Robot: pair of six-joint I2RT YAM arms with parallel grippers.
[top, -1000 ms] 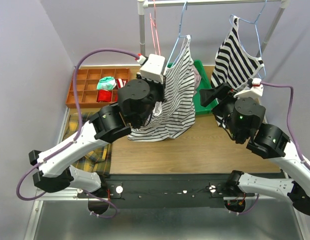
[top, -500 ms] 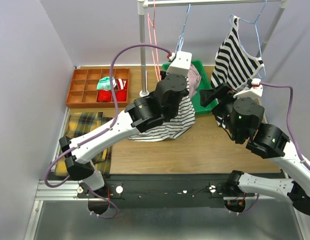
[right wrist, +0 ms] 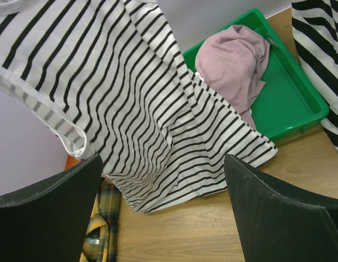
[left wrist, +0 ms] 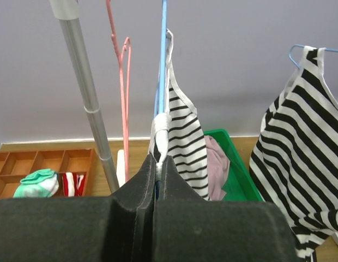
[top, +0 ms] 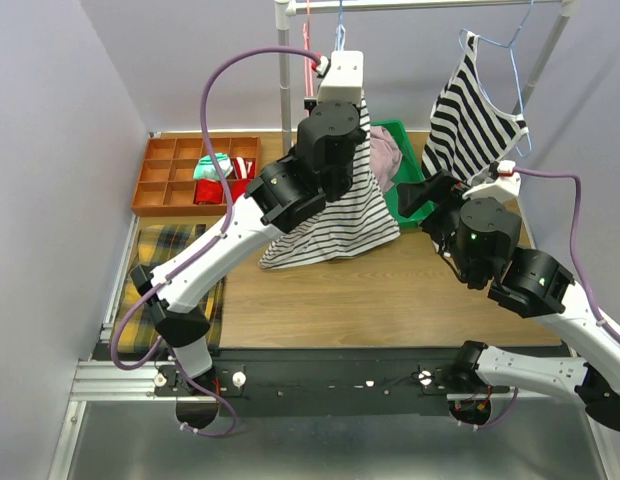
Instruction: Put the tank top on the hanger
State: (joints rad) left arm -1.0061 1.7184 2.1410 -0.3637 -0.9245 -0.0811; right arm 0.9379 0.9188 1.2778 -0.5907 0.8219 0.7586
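The light-blue hanger (left wrist: 162, 60) rises straight up in the left wrist view, and its hook (top: 339, 14) is up at the rail. The thin-striped tank top (top: 338, 205) hangs from the hanger, its hem reaching down to the wooden table. My left gripper (left wrist: 157, 161) is shut on the hanger's wire and on a white strap (left wrist: 161, 126) of the tank top. In the top view its fingers are hidden behind the wrist. My right gripper (right wrist: 163, 161) stands open to the right of the tank top (right wrist: 142, 109), holding nothing and apart from the cloth.
A pink-red hanger (left wrist: 125, 82) hangs beside the rail's post (left wrist: 84, 93). A bold-striped top (top: 480, 115) hangs at the right. Behind the tank top is a green bin (top: 402, 175) holding a pink garment (right wrist: 234, 60). An orange organizer (top: 180, 178) and a plaid cloth (top: 155, 250) lie at the left.
My left arm has moved forward, carrying the hanger and tank top closer to the rail. The right arm has hardly moved.
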